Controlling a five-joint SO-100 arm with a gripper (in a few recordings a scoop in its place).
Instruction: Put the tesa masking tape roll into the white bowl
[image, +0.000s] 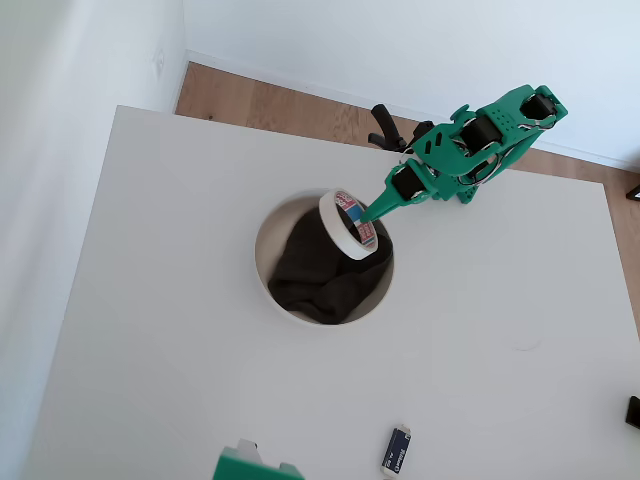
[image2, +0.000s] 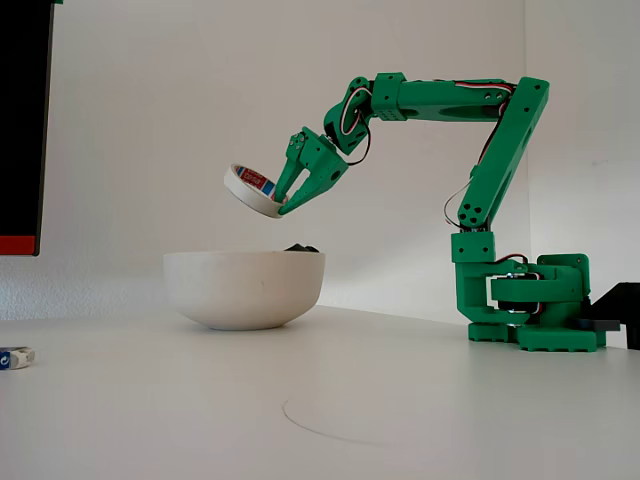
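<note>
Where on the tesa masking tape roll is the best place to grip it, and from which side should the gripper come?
Grip the ring wall, one finger through the core, as the gripper does now with the tesa masking tape roll, coming from the arm's side. The open centre and thin wall fit narrow jaws.

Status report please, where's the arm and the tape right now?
End effector shut on tape roll, one finger through its core. Roll tilted, held clear above white bowl, over its rim side. Dark cloth in bowl. Nothing blocking.

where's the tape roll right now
The tape roll is held tilted in the gripper, up in the air above the bowl in the fixed view. In the overhead view it sits over the bowl's upper right part.
</note>
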